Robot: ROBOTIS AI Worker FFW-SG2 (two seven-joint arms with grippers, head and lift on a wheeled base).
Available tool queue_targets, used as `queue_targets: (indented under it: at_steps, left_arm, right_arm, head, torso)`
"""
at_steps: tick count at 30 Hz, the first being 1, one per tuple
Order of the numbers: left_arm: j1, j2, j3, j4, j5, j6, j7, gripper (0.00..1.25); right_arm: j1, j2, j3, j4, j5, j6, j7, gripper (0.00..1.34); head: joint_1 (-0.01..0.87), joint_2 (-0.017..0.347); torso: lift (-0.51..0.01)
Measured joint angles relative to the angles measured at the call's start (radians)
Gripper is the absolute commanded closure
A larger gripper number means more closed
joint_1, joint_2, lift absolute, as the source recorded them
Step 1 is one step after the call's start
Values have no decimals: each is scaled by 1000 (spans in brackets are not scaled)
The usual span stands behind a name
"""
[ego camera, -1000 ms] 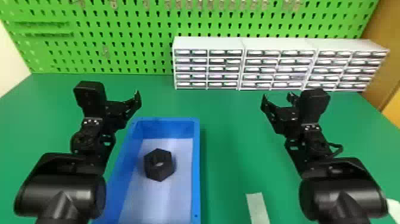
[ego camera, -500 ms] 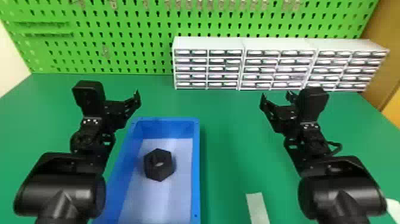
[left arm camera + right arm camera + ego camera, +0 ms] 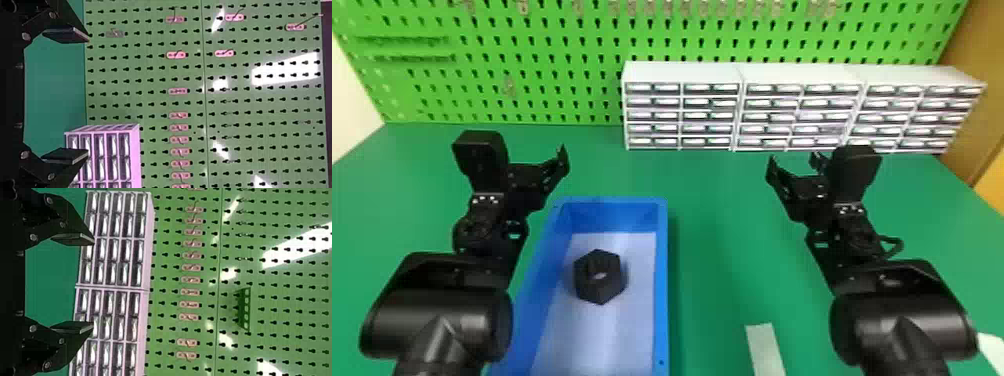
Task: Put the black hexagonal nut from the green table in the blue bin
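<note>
Two black fingers (image 3: 66,156) are seen spread wide apart on the left end effector (image 3: 539,172), released and empty, at left of the frame. The right end effector (image 3: 794,167), at right of the frame, is likewise found released and empty, its fingers well separated. The black hexagonal nut (image 3: 584,280) is located inside the blue bin (image 3: 662,305), left of frame centre, laid flat with its hole facing upward. One corner is pointed toward the frame's top edge, the opposite one toward the bottom; the corner-to-corner axis is set near vertical in the frame. The bin is supported by the green surface (image 3: 717,260).
</note>
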Motion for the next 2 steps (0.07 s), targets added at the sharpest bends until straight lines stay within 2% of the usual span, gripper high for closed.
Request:
queue_targets:
  at_steps: [2]
  left_arm:
    - [0,0,1,0,0,-2,0,248]
  right_arm:
    - [1,0,0,-1,0,1,0,506]
  head:
    - [686,51]
  torso:
    - [-96]
